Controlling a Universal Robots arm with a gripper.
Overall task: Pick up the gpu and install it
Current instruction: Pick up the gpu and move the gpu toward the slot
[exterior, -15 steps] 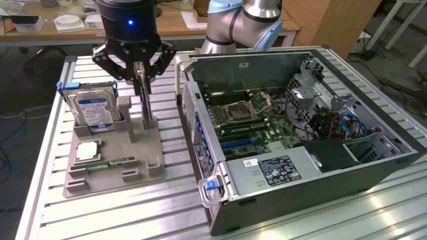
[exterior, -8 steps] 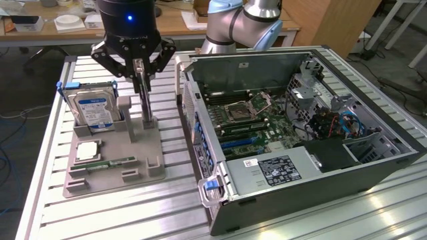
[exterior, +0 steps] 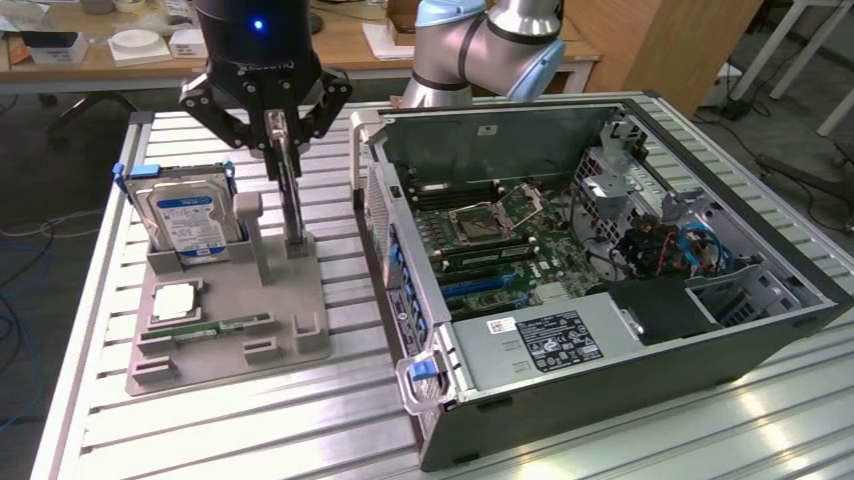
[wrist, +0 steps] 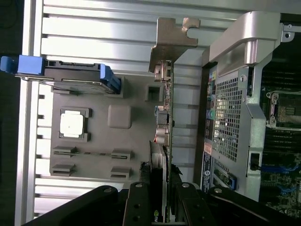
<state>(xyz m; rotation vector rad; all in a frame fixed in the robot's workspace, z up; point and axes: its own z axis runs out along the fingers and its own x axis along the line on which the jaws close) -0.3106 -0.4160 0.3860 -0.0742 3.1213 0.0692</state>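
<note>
Near edge of the bench [exterior: 267, 420]: an open computer case [exterior: 627, 390] lies on its side toward the exterior view's right, motherboard exposed.

Beside it, toward the bench's left edge in the exterior view, sits a grey holder tray [exterior: 300, 335]. On the tray, nearest first:
- a green memory stick [exterior: 214, 327] in its slot
- a square processor chip [exterior: 176, 300] in a recess
- a hard drive [exterior: 187, 222] with a blue-white label, standing upright at the tray's far end

The gpu [exterior: 290, 205] stands on end at the tray's side nearest the case. Its lower end meets a raised slot block on the tray; whether it has cleared that block cannot be determined. In the wrist view the card [wrist: 167, 122] is seen edge-on, with its silver bracket [wrist: 175, 35] at the end away from the fingers [wrist: 137, 207].

The end effector [exterior: 278, 140] is above the tray, clenched on the gpu's upper end, one finger on each face of the card.

Far edge: the robot arm [exterior: 481, 50] rises behind the case.
</note>
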